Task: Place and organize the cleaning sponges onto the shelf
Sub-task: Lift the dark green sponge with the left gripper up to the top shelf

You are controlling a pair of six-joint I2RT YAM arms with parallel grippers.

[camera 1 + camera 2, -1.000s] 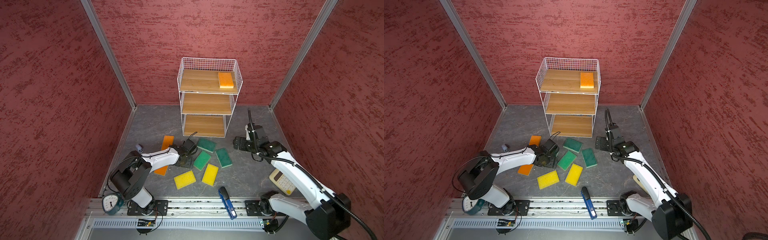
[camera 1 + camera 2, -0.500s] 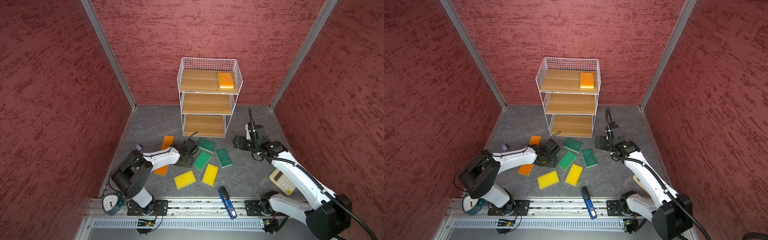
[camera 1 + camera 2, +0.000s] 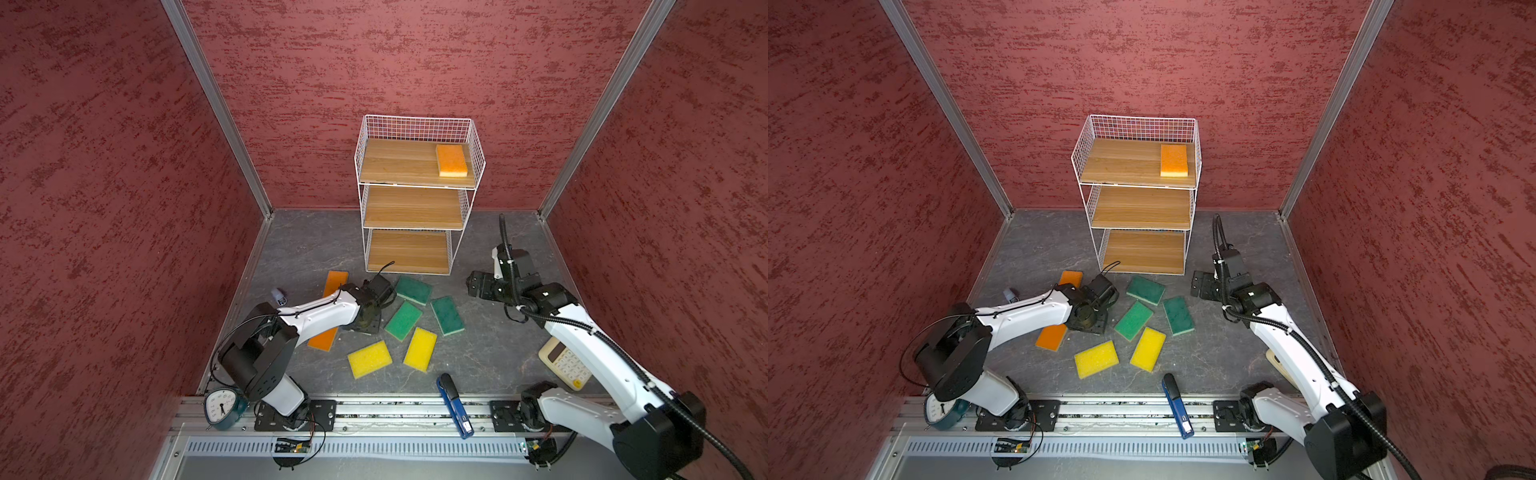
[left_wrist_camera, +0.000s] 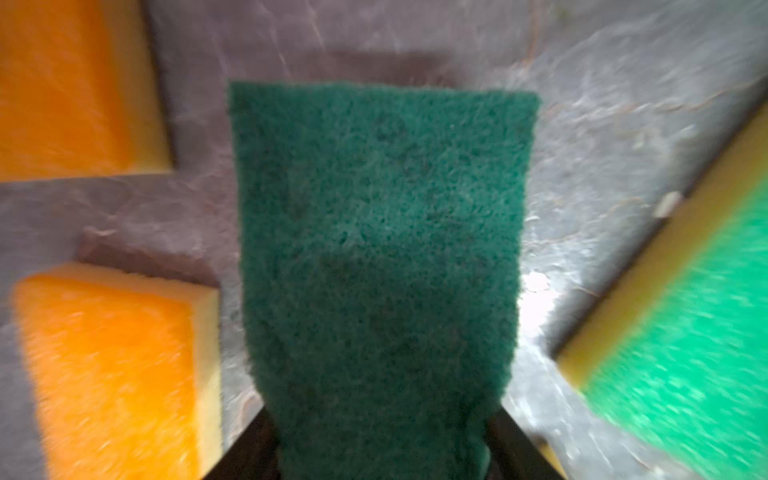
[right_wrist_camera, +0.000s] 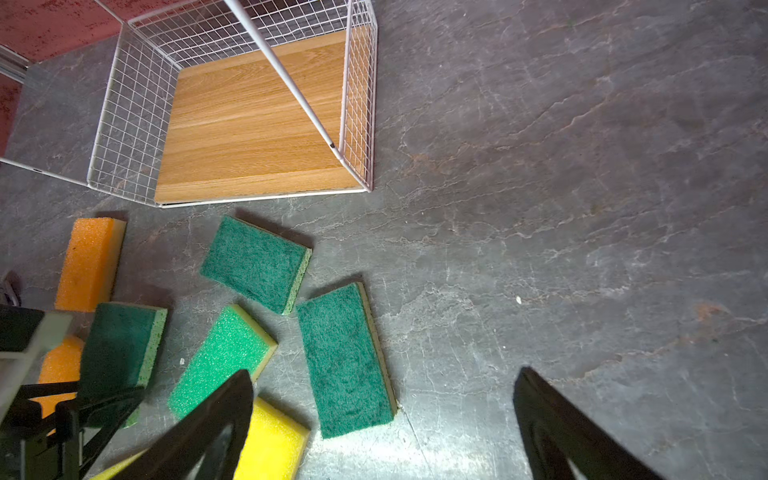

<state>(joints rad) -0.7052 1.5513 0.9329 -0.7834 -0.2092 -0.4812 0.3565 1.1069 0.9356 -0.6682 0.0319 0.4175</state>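
My left gripper (image 3: 368,321) is squeezing one dark green sponge (image 4: 378,249), with two orange sponges (image 4: 112,365) beside it on the grey desk (image 3: 299,249). In the middle, three more green sponges (image 3: 403,320) and two yellow sponges (image 3: 370,358) lie in front of the shelf (image 3: 399,208), and one orange sponge (image 3: 451,160) sits on its top board. On the right, my right gripper (image 3: 473,284) hangs wide open, holding nothing.

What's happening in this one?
The left hand is pinching a dark green sponge at one end, down among the loose sponges on the floor. The right hand hangs open and empty nearby. One orange sponge lies on the top board of the shelf. The boards below look bare, so sorting has barely started.
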